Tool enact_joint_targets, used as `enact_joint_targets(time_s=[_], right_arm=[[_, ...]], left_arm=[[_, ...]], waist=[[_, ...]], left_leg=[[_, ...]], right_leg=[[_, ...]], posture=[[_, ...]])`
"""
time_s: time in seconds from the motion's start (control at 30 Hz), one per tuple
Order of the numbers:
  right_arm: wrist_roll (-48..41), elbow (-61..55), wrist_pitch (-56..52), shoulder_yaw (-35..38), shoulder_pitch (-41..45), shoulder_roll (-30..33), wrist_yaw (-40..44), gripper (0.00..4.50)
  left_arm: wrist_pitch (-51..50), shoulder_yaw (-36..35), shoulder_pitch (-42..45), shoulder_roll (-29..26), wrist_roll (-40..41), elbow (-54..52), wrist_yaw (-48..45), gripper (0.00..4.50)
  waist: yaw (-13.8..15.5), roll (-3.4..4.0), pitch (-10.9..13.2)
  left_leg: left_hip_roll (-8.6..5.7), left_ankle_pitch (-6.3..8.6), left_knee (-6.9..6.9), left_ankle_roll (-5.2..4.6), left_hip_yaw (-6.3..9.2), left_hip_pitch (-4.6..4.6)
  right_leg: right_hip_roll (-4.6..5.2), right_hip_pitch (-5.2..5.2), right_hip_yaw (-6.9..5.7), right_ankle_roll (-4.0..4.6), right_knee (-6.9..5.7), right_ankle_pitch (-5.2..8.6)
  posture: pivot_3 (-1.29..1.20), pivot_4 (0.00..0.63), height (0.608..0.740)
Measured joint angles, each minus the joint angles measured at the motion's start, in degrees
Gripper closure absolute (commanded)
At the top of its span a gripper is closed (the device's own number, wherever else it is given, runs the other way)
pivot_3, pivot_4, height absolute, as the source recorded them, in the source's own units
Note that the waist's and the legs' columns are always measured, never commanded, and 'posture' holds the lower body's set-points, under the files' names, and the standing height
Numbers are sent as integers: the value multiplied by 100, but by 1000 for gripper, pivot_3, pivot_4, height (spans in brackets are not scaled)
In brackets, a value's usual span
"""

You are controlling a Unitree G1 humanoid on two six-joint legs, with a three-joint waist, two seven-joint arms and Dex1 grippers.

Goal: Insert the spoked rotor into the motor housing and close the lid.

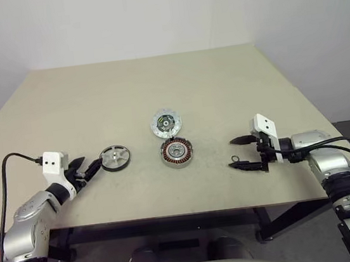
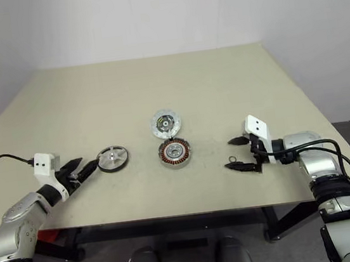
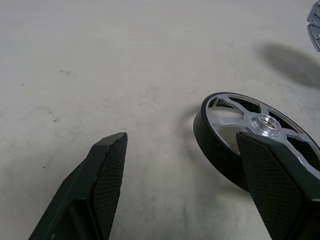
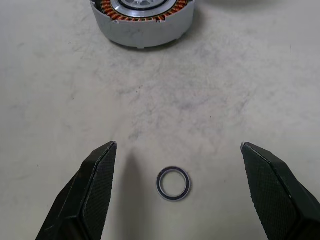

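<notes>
The motor housing (image 1: pixel 176 152) sits mid-table, the lid (image 1: pixel 165 122) just beyond it, perhaps touching. The spoked rotor (image 1: pixel 114 158) lies left, at the left gripper (image 1: pixel 85 171), jaws apart. The right gripper (image 1: pixel 244 152) gapes around a small ring (image 4: pixel 173 183).

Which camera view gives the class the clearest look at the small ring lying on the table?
The right wrist view: the small ring lies flat on the table, seen whole between the open right claw's fingers. In both head views it is a tiny dark loop by that claw, its form hard to read.
</notes>
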State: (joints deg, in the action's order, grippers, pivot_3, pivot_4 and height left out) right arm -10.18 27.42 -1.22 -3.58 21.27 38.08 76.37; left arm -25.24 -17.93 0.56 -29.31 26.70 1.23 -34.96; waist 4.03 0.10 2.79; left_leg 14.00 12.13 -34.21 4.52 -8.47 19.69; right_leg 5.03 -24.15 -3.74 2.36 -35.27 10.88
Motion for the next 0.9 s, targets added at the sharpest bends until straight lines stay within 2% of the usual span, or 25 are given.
enact_joint_targets(time_s=[0.23, 0.53, 0.67, 0.9], right_arm=[[70, 3, 129, 0, -211, -14, -222, 12], [92, 87, 202, 0, -68, -191, -407, 12], [96, 180, 173, 1, 36, -213, -403, 880], [111, 417, 262, 1, 24, -211, -326, 880]], left_arm=[[0, 0, 9, 0, -4, 8, 0, 813], [0, 0, 61, 0, -10, 10, 1, 813], [0, -1, 61, -4, -12, 9, 4, 813], [0, -4, 61, -25, -13, 9, 6, 813]], waist=[[-1, 0, 0], [-8, 0, 0], [-5, 0, 0], [-5, 0, 0]], left_leg=[[0, 0, 1, 0, 0, 1], [0, 0, 2, 0, 0, 1], [-1, 1, 3, -2, 0, 2], [-1, 3, 3, -4, 0, 2]], right_leg=[[0, 0, 0, -1, 6, 0], [0, 1, 0, -1, 9, 0], [0, 2, 0, 0, 10, 0], [0, 3, 0, 1, 10, -1]], posture=[[0, 0, 740], [0, 0, 740], [0, 0, 740], [0, 0, 740]])
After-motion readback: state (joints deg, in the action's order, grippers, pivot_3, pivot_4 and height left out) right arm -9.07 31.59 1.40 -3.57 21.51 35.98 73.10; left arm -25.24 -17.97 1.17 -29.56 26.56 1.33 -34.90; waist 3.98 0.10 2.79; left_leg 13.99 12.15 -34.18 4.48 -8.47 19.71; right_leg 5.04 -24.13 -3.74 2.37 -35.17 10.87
